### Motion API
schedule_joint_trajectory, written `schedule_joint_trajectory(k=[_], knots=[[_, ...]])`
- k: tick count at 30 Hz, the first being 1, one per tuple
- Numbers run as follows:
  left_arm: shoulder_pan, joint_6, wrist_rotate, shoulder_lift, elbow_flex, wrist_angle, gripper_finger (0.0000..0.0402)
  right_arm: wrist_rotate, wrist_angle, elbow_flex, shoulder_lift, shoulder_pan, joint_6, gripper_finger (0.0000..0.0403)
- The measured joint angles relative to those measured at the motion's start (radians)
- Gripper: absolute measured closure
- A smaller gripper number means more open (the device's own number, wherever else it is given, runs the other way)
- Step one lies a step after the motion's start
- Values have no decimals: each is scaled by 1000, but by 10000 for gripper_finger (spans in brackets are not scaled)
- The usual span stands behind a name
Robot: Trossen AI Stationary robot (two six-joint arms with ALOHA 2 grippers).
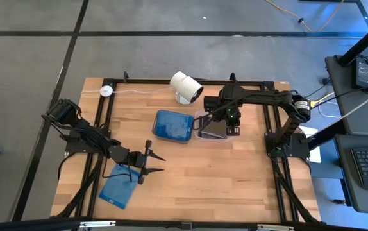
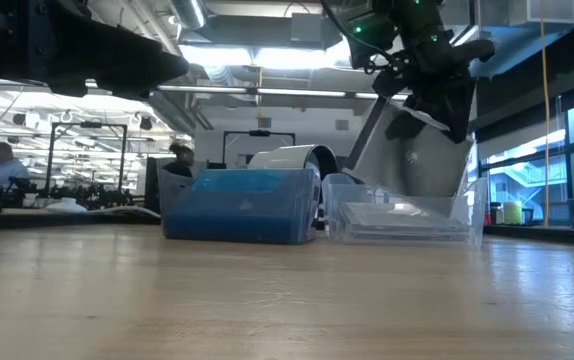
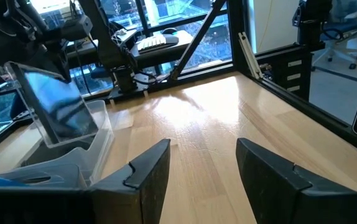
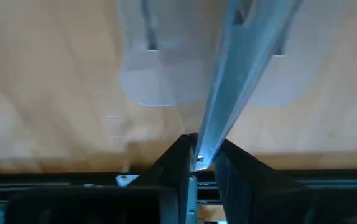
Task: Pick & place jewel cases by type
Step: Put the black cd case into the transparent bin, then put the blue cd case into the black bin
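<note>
Translucent grey jewel case (image 4: 228,81) pinched edge-on by right gripper (image 4: 197,163).

right gripper (image 1: 230,126): in the high view its fingertips are hidden under the wrist; whether they touch the clear tub (image 1: 211,131) cannot be told.
held jewel case (image 4: 228,81): in the right wrist view seen edge-on only, its far end cut off by the frame; its type cannot be told there.
blue tub (image 2: 237,205): contents blurred behind the tinted wall in the low view; no count possible.
blue jewel case (image 1: 118,190): partly covered by the left gripper (image 1: 153,162) and arm from above.
left arm: in the low view only a dark blur along the frame's top.
people beyond the desk (image 2: 287,300): too small to tell apart.
</note>
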Motion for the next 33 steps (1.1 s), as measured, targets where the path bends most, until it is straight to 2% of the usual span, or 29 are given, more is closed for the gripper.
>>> schedule_joint_trajectory(k=[9, 14, 17, 19, 23, 28, 33], knots=[[0, -1, 0, 0, 0, -6, 219, 139, 0, 0, 0, 0, -2, 285], [0, -1, 0, 0, 0, -6, 219, 183, 5, 0, 0, 0, 4, 276], [0, 0, 0, 0, 0, -6, 220, 179, 38, 7, 0, 0, 62, 276], [-3, -1, 1, 0, 0, -6, 221, 139, 89, 29, -1, 5, 101, 276], [-31, 0, 2, 0, 0, -6, 220, 95, 307, 45, -27, 62, 133, 275], [-95, 2, -3, 0, 0, -6, 221, 151, 662, 11, -62, 196, 131, 275], [-157, 2, -66, 0, 0, -7, 222, 196, 1172, -116, -58, 342, 46, 275]])
